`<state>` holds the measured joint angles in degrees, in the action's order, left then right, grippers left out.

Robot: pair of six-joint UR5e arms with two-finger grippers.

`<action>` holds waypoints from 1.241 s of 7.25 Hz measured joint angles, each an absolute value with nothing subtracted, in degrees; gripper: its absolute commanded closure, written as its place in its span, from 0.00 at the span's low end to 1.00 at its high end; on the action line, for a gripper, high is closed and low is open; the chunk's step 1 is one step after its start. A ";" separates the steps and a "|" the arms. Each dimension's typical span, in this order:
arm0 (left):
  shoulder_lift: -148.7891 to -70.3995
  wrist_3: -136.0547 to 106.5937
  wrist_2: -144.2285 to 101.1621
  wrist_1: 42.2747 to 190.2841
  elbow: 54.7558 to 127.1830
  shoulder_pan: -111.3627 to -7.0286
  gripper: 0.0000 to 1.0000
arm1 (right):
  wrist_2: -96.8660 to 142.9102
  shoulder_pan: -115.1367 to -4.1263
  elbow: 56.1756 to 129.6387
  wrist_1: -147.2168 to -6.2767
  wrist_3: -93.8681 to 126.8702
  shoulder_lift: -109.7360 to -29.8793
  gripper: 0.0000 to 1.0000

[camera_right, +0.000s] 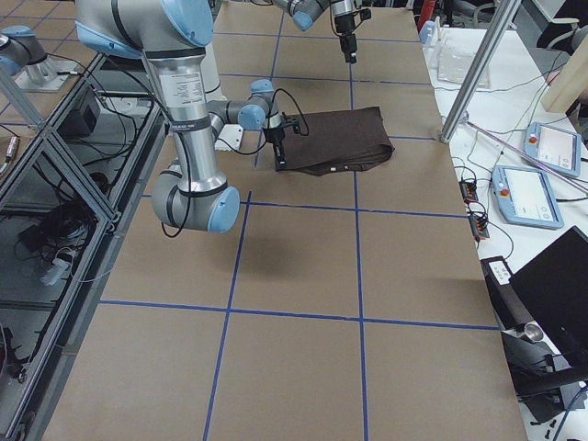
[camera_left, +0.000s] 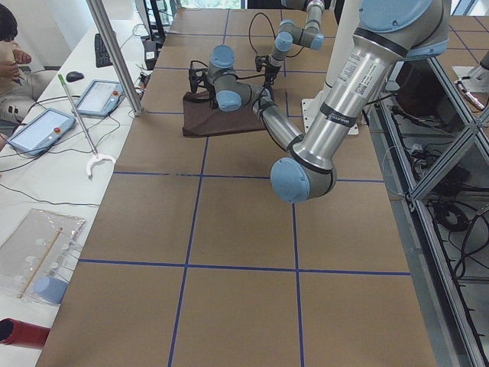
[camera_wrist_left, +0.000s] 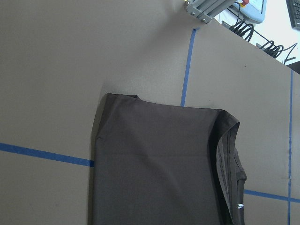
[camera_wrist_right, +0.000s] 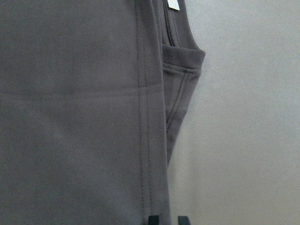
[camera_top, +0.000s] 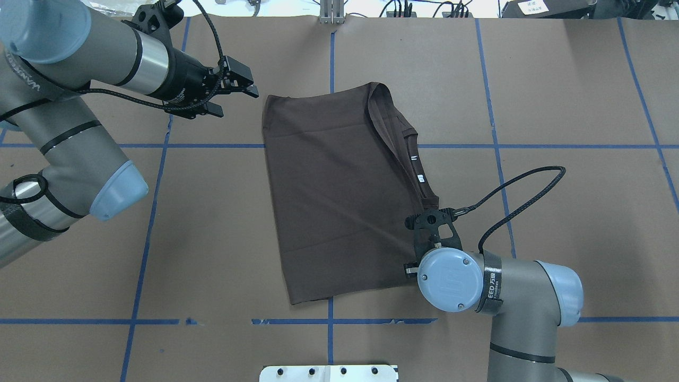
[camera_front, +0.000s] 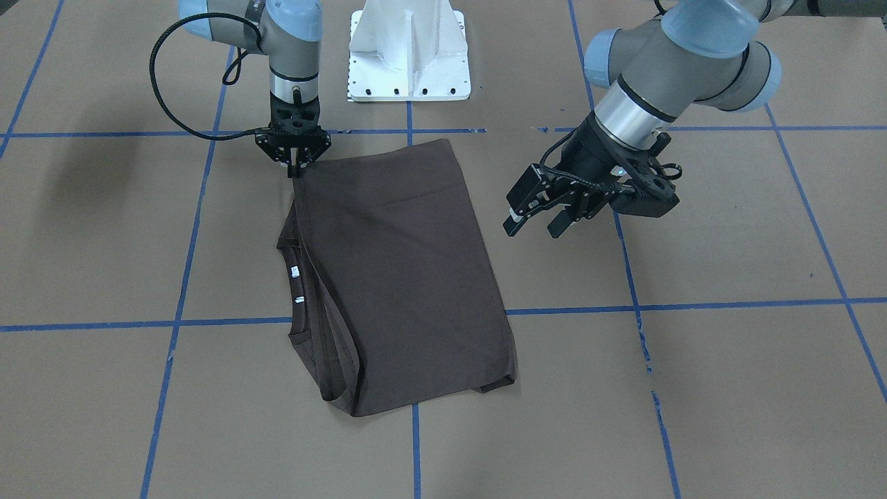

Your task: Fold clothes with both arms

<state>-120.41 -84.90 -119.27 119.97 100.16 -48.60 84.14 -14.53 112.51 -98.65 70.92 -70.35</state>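
The dark brown T-shirt [camera_front: 402, 277] lies folded into a rectangle on the brown table [camera_front: 727, 388], its collar and white neck labels [camera_front: 294, 272] showing along one edge. It also shows in the overhead view [camera_top: 339, 196]. My right gripper [camera_front: 296, 172] points straight down and is shut on the shirt's corner nearest the robot base. In the right wrist view [camera_wrist_right: 168, 219] the fingertips sit close together over the hem. My left gripper [camera_front: 533, 227] is open and empty. It hovers tilted beside the shirt's opposite side, apart from the cloth, as the overhead view [camera_top: 236, 102] confirms.
The white pedestal base [camera_front: 409, 55] stands at the robot's edge of the table. Blue tape lines [camera_front: 693, 305] cross the brown surface. A side bench with tablets [camera_left: 99, 98] and a metal post [camera_left: 114, 57] lies beyond the far edge, and a person [camera_left: 8, 46] sits there.
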 measured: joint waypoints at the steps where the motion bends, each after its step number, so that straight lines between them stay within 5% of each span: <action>1: -120.41 -84.90 -119.25 119.97 100.15 -48.60 0.13 | 84.19 -14.44 113.07 -98.56 72.22 -70.27 0.26; 2: -120.41 -84.90 -119.21 119.97 100.37 -48.63 0.13 | 84.21 -14.44 114.43 -98.44 74.41 -70.15 0.19; 5: -119.64 -85.27 -119.11 119.90 102.27 -48.72 0.13 | 82.75 -14.43 117.65 -98.28 87.50 -69.66 0.21; 9: -118.89 -85.43 -118.99 119.88 102.89 -48.78 0.13 | 80.51 -14.58 110.20 -86.44 115.59 -68.86 0.20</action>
